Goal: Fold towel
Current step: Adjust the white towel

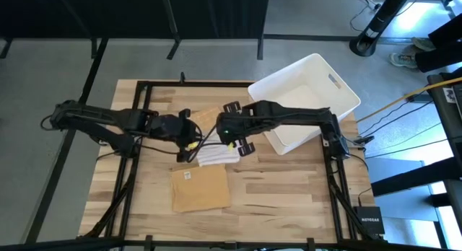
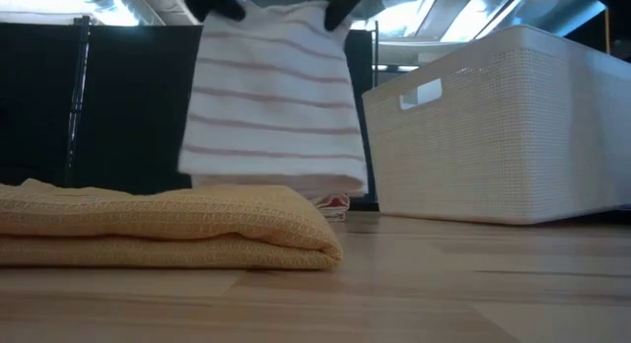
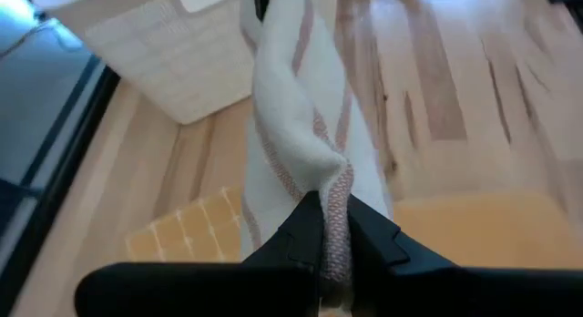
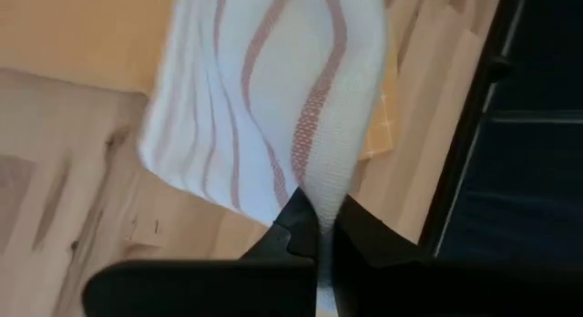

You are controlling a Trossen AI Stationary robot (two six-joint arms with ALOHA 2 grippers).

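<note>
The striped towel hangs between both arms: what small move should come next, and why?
Probably lower it and lay it flat on the table. Both end effectors, left and right, pinch the striped towel's upper edge, and it hangs folded over, clear of the yellow towel in front.

One white striped towel (image 2: 271, 97), two folded yellow towels (image 1: 200, 188), one white basket (image 1: 307, 99), two grippers (image 1: 189, 139).

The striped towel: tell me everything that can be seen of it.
The striped towel is white woven cloth with thin reddish stripes. It hangs doubled above the table, its lower fold just off the wood. The left end effector and right end effector each pinch an upper edge. A folded yellow towel lies in front.
</note>
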